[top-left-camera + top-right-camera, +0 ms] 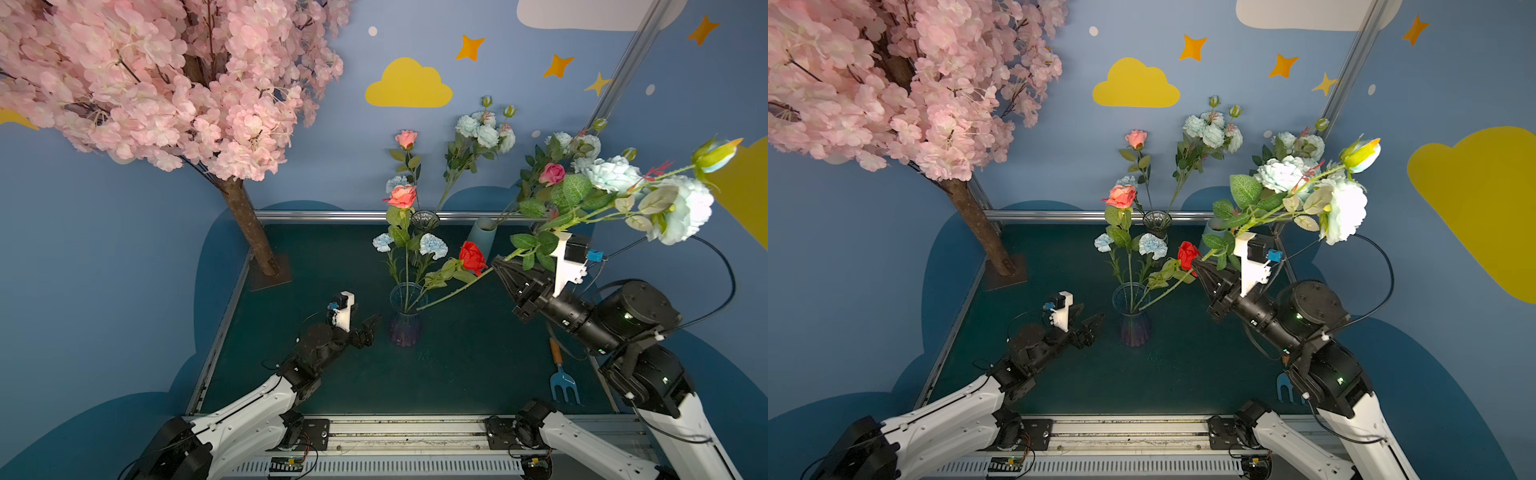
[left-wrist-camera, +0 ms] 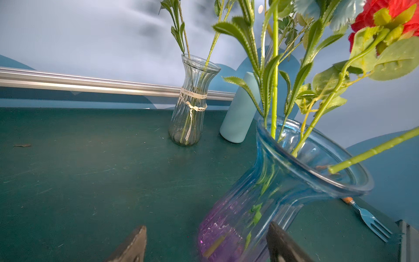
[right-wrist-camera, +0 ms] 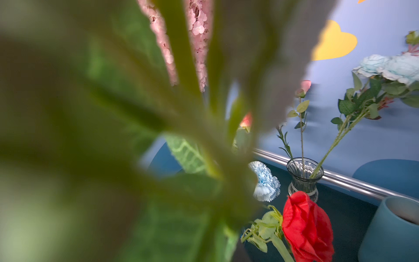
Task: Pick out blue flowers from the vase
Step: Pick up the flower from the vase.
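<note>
Two arms were in my view, and I had the right gripper (image 1: 497, 262) pinched tight on the green stem of a blue flower spray (image 1: 681, 208), raised well above the table. Its pale blooms and a yellow-green bud hung up and out past the arm toward the right wall, while the stem's lower end still slanted down into the mouth of the blue-and-purple glass vase (image 1: 405, 320) at the middle of the table (image 1: 332, 374). From the left wrist view I could see that stem tip (image 2: 371, 150) resting across the vase rim.

My left gripper (image 1: 371, 325) sat low, just beside the vase on its left, jaws spread wide and not touching it as far as I could tell.

Inside that vase I saw two smaller blue carnations (image 1: 433, 245), a coral rose (image 1: 402, 196) and a red rose (image 1: 472, 257) leaning toward the right gripper. Behind it, a clear glass vase (image 1: 425, 220) held a pink rose and another blue cluster (image 1: 484, 129), with a pale blue ceramic vase (image 1: 482, 237) just beside it. A small blue garden fork (image 1: 563, 382) lay near the right arm's base. The right wrist view was mostly blocked by blurred leaves.
</note>
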